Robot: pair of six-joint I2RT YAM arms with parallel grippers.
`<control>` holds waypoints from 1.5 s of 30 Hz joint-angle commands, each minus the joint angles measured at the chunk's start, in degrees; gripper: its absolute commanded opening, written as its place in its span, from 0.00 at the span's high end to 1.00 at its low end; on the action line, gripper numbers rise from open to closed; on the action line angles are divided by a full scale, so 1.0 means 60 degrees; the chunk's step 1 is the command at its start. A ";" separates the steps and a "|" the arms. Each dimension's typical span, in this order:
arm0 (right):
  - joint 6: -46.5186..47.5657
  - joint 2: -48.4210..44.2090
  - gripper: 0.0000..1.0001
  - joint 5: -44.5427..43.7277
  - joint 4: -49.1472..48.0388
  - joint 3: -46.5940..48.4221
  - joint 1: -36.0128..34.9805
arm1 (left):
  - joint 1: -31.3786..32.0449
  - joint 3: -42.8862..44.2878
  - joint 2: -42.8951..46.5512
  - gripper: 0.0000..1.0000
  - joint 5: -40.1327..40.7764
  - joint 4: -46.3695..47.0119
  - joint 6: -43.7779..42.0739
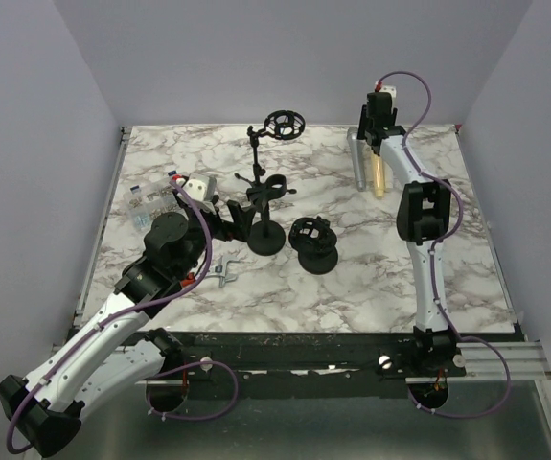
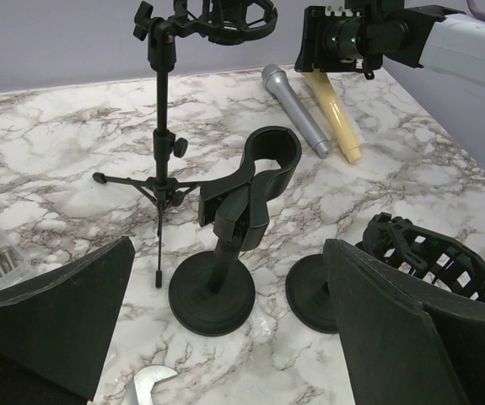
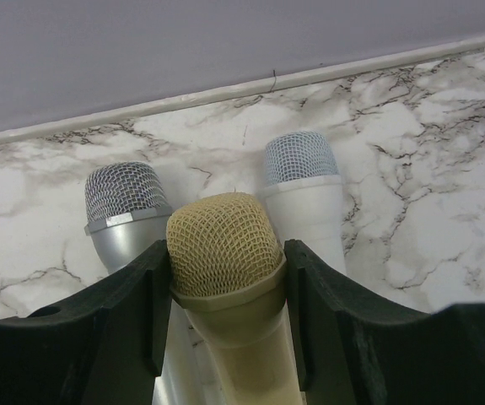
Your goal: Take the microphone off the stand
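A gold microphone point(image 3: 225, 253) is held at a tilt at the far right of the table point(image 1: 378, 177), between a silver microphone point(image 3: 124, 211) and a white one point(image 3: 305, 194). My right gripper point(image 3: 225, 263) has both fingers against the gold microphone's head collar. The black round-base stand point(image 1: 266, 216) holds an empty clip point(image 2: 263, 169) at its top. My left gripper point(image 2: 225, 337) is open and empty in the air just left of that stand; it also shows in the top view point(image 1: 232, 222).
A tripod stand point(image 1: 256, 158) with a shock mount point(image 1: 284, 123) stands behind the clip stand. A second shock mount on a round base point(image 1: 313, 244) stands to its right. A wrench point(image 1: 222, 271) and a clear parts box point(image 1: 150, 201) lie at the left.
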State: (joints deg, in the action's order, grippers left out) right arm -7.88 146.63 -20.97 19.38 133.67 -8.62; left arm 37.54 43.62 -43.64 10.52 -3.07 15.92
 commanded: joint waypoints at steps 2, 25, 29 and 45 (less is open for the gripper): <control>-0.0117 0.0527 0.78 0.0319 -0.0449 0.0500 0.0033 | 0.0028 0.0326 -0.0074 0.01 0.0136 -0.0138 -0.0061; -0.0392 0.1315 0.68 0.0708 -0.0735 0.0647 0.0207 | 0.0030 0.0378 -0.0321 0.01 0.0076 -0.0176 -0.0001; -0.0339 0.1404 0.65 0.0670 -0.0820 0.0718 0.0219 | 0.0036 0.0401 -0.0365 0.01 0.0041 -0.0177 0.0013; -0.0320 0.0990 0.26 0.1001 -0.0773 0.0872 0.0221 | 0.0028 0.0436 -0.0422 0.02 -0.0101 -0.0206 0.0100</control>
State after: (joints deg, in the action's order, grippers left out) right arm -9.45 153.36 -16.62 15.90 136.73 -7.77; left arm 37.54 44.34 -46.26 10.48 -3.36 16.03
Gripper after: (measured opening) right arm 0.704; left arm 0.982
